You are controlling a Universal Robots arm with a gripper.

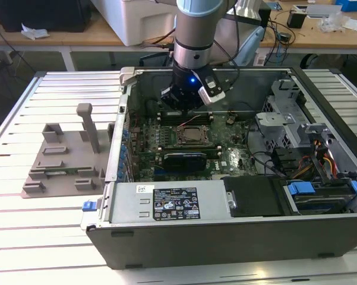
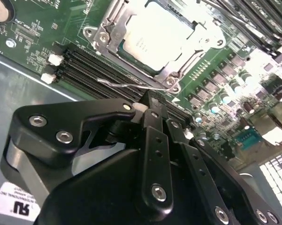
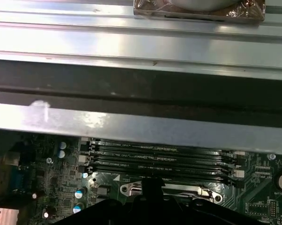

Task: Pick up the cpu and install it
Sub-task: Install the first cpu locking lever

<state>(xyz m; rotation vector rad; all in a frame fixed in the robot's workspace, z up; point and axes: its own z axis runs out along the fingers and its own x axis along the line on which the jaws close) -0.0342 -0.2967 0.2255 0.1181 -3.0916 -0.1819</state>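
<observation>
The cpu (image 2: 157, 35) lies flat in the socket (image 2: 102, 36) at mid-motherboard (image 2: 33, 28); placement looks done. My jaws stand narrow, holding nothing, just above the socket's edge nearest the memory slots (image 2: 80, 63). Whether the lever (image 2: 119, 85) is latched, I cannot tell.

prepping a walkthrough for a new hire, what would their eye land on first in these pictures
First the open computer case, with the arm above it and its end effector hanging over the motherboard. In the second wrist view the silvery cpu stands out, seated in its metal-framed socket. On the exterior view's left lies a grey fixture tray with upright posts.
</observation>
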